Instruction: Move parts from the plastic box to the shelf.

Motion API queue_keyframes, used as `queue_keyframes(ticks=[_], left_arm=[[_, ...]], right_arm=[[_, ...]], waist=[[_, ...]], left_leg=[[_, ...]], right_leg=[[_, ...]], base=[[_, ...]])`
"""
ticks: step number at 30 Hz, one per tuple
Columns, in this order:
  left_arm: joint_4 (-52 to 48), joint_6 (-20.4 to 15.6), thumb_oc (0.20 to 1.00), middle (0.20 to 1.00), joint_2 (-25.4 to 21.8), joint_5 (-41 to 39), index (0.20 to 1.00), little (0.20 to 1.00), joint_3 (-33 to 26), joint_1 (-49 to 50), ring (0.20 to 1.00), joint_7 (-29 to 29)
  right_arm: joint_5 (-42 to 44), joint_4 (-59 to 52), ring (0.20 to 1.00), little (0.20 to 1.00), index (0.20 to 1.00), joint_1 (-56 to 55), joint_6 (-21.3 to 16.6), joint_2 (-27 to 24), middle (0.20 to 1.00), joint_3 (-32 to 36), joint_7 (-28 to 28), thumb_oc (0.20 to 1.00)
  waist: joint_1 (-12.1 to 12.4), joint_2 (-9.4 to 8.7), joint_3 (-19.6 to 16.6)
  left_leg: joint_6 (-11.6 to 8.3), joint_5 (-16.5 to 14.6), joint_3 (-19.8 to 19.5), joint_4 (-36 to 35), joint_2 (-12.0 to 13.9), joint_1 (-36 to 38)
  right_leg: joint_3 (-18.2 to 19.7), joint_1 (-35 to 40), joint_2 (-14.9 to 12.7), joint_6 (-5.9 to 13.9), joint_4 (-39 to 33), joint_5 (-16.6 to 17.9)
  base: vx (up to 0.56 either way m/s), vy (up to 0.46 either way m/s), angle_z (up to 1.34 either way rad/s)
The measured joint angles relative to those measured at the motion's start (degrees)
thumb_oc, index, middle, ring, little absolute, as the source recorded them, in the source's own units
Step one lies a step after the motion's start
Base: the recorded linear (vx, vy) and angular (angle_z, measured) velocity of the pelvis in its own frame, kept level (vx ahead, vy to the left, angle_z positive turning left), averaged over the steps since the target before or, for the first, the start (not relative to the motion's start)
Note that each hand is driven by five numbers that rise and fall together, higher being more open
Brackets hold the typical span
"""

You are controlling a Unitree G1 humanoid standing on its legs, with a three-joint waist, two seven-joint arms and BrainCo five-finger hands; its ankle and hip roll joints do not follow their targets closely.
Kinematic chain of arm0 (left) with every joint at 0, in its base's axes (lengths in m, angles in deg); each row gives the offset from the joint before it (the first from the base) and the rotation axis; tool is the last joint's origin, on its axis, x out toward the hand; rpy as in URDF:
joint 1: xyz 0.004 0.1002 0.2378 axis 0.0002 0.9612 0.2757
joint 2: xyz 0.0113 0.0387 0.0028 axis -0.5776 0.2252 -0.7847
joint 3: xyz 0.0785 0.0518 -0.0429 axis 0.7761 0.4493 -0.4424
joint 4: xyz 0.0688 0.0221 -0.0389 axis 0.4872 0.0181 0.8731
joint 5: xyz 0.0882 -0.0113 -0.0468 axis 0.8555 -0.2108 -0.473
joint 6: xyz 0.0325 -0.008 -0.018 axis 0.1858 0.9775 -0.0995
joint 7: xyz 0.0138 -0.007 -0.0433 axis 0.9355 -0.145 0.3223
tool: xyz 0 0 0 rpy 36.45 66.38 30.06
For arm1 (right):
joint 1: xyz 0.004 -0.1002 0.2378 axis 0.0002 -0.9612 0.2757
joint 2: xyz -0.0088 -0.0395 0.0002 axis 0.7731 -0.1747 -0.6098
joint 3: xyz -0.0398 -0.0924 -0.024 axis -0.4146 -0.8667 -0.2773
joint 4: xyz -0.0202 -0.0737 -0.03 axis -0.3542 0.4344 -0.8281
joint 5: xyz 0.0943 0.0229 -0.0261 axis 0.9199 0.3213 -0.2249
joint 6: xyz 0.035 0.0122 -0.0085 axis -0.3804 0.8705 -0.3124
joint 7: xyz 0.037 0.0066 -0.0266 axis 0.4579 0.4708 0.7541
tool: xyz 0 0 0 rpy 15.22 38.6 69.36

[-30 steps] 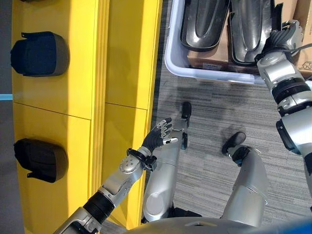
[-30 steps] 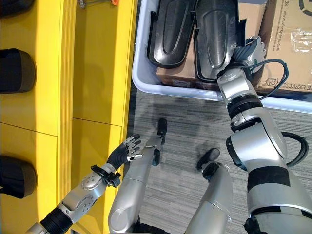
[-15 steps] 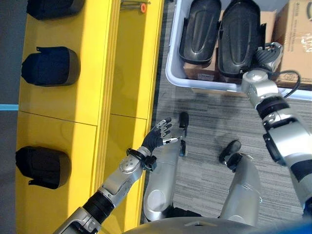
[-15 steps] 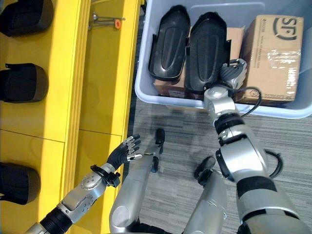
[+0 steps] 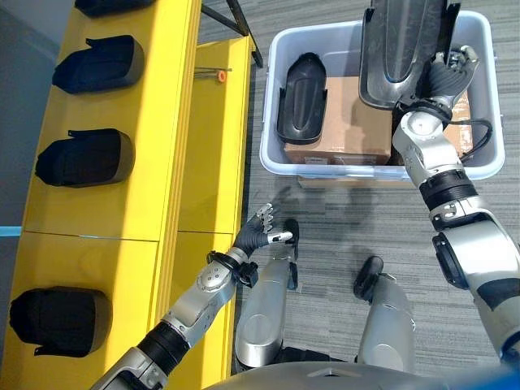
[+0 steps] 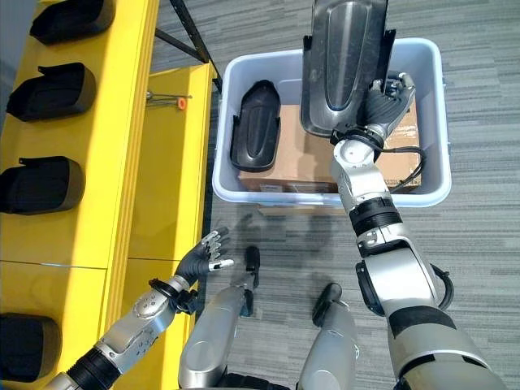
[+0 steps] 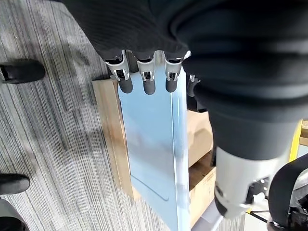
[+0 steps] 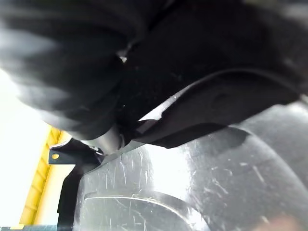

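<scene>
- Silver-fingered and idle, the left hand (image 5: 258, 234) hangs near the middle of the head view, fingers spread loosely and holding nothing; it sits higher than it did a second ago, beside the yellow shelf's edge.
- Yellow shelf (image 5: 154, 162) runs along the nine o'clock side, with dark parts (image 5: 84, 157) already lying in a row on it, well apart from the box.
- Grey plastic box (image 5: 280, 159) now lies at about one o'clock, fully visible. A second ago only its near rim showed, so the head camera has tipped up as the arm rose.
- Inside the box one black part (image 5: 301, 108) rests against a cardboard carton (image 5: 349, 122).
- The real change: the right hand (image 5: 443, 77), at one o'clock, is curled round the edge of a second black part (image 5: 398, 45), now up clear above the box instead of lying beside its twin.
- I judge the pick done; next comes the carry across to a free spot on the shelf, minding the box rim and the shelf edge.
</scene>
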Motion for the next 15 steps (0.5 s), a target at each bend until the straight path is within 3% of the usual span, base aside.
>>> queue_keyframes(ticks=[2, 5, 9, 11, 12, 13, 14, 15], left_arm=[[0.6, -0.1, 1.0, 1.0, 0.0, 0.0, 1.0, 1.0, -0.2, 1.0, 1.0, -0.7], [1.1, -0.1, 1.0, 1.0, 0.1, 0.1, 1.0, 1.0, -1.3, 2.9, 1.0, -2.0], [1.4, -0.5, 1.0, 1.0, 0.0, 0.2, 1.0, 1.0, -4.7, 4.8, 1.0, -2.9], [2.1, -0.5, 1.0, 1.0, -0.2, 0.3, 1.0, 1.0, -4.7, 3.7, 1.0, -3.0], [2.3, -0.6, 1.0, 1.0, -0.4, 0.7, 1.0, 1.0, -4.7, 3.3, 1.0, -3.0], [2.3, -0.7, 1.0, 1.0, -0.7, 2.2, 1.0, 1.0, -4.6, 3.0, 1.0, -3.9], [1.0, -1.2, 1.0, 1.0, -2.6, 2.6, 1.0, 1.0, -5.0, 3.7, 1.0, -6.3], [0.8, -1.4, 1.0, 1.0, -5.3, 2.6, 1.0, 1.0, -5.2, 4.1, 1.0, -7.3]], right_arm=[[3.2, 0.0, 0.2, 0.2, 0.2, -0.4, 0.1, 0.7, 0.2, -0.1, 3.2, 0.2], [15.9, -7.7, 0.2, 0.2, 0.2, -5.0, 1.6, 3.3, 0.2, -0.8, 14.6, 0.2], [19.1, -16.8, 0.2, 0.2, 0.2, -12.9, 6.2, 6.4, 0.2, -6.6, 21.3, 0.2], [19.1, -18.9, 0.2, 0.2, 0.2, -15.5, 7.9, 7.2, 0.2, -7.8, 22.4, 0.2], [19.0, -19.3, 0.2, 0.2, 0.2, -16.2, 8.5, 7.3, 0.2, -7.9, 22.2, 0.2], [18.9, -22.0, 0.2, 0.2, 0.2, -20.1, 8.6, 6.4, 0.2, -7.5, 20.8, 0.2], [18.8, -25.1, 0.2, 0.2, 0.2, -26.3, 8.3, 6.3, 0.2, -6.6, 19.2, 0.2], [18.9, -23.2, 0.2, 0.2, 0.2, -26.6, 8.8, 6.9, 0.2, -6.6, 19.0, 0.2]], waist=[[0.0, 0.01, 0.0], [-0.1, 0.02, 0.0], [-0.2, -0.13, -1.5], [-0.5, -0.35, -2.5], [-1.1, -0.31, -2.9], [-3.1, 0.82, -3.3], [-5.5, 1.58, -5.3], [-3.0, -2.62, -6.1]], left_leg=[[0.06, -0.2, 0.0, -0.7, -0.1, 2.3], [-0.07, -0.4, 0.1, -2.6, -0.3, 5.5], [0.24, -0.1, 0.6, -4.5, -0.7, 8.1], [0.46, 0.7, -2.1, -5.0, -1.1, 7.7], [0.31, 1.4, -5.1, -5.1, -1.5, 7.1], [-1.44, 3.1, -14.3, -5.0, -0.8, 6.5], [-3.93, 4.1, -23.5, -9.1, 0.3, 5.2], [-5.77, 2.4, -22.3, -9.6, -1.4, 5.3]], right_leg=[[-0.1, 2.3, 0.0, 0.12, -0.7, -0.1], [-0.1, 5.7, -0.2, 0.13, -2.8, 0.3], [-0.2, 8.8, 0.5, 1.47, -5.4, 1.3], [1.1, 9.3, 1.4, 1.25, -5.2, 0.8], [4.9, 9.5, 3.2, 0.67, -4.5, -0.1], [14.9, 9.5, 10.5, -3.54, 0.2, -4.2], [21.9, 9.7, 23.9, -6.15, -0.7, -5.0], [21.9, 8.5, 22.7, -7.49, -1.4, -5.2]], base=[[0.0, 0.029, 0.02], [0.01, 0.084, 0.02], [-0.04, -0.057, 0.02], [-0.07, -0.224, 0.57], [-0.17, -0.476, 1.71], [-0.19, -0.541, 3.54], [-0.16, -0.448, 3.39], [-0.05, -0.274, 2.55]])
